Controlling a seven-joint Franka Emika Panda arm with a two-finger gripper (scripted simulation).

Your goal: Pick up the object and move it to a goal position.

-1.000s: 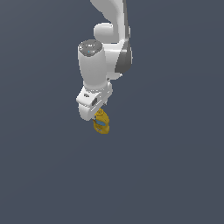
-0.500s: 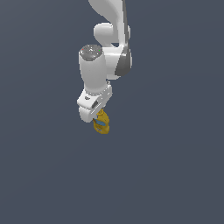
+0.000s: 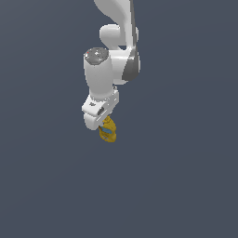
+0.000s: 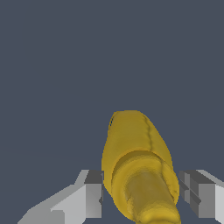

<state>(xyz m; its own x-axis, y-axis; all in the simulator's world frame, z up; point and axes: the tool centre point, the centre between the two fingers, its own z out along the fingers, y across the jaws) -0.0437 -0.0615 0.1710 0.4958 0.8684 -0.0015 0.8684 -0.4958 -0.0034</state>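
Observation:
The object is a small yellow squeeze bottle with a blue label patch, tilted under the white hand in the exterior view. My gripper is shut on the object, and only the bottle's lower part shows below the hand. In the wrist view the yellow object fills the space between the two grey fingers, its nozzle end pointing toward the camera. Both pads sit against its sides, with my gripper centred on the bottle's neck.
A plain dark grey-blue surface fills the background of both views. The white arm comes down from the top of the exterior view. No other objects or edges show.
The arm's upper joint has dropped slightly and the hand has drifted a little toward the exterior view's right. The bottle stays between the fingers at nearly the same spot.

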